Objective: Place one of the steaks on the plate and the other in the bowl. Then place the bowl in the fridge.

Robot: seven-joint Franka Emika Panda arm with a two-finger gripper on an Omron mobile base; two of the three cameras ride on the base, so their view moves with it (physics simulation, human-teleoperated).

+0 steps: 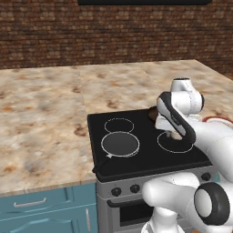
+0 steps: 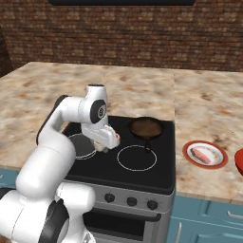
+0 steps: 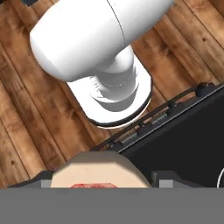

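Marble-patterned beige stone countertop [image 1: 41,118] filled the left of the left base view, with blue cabinet drawers [image 1: 41,209] below it at 7 o'clock and a brown brick wall [image 1: 91,32] behind at 12 o'clock. To its right sat the flat black glass cooktop [image 1: 141,160], and a grey-filled ring burner [image 1: 120,144] lay near its front left corner.

In the right base view the white two-finger gripper [image 2: 100,147] hung over the left half of that cooktop, at about 9 o'clock from the empty white-outlined ring burner [image 2: 136,158]. In the hand view a pale slab with a strip of red showing at its lower edge, the second steak [image 3: 98,173], sat between the two dark finger tips [image 3: 46,184]. The jaws stood wide and clamped on its sides, holding it clear of the cooktop. Brown wooden floorboards [image 3: 26,131] ran behind it in that view.

Further right, a round dark brown pan [image 2: 146,128] rested on the rear burner, at 2 o'clock from the gripper. On the counter to the right of the cooktop lay the flat red-rimmed white plate [image 2: 185,152], with the pink-red streaked first steak [image 2: 203,154] lying on its centre. At 3 o'clock from the plate, cut off by the frame edge, was the glossy red bowl [image 2: 240,161], near the plate and not touching it.
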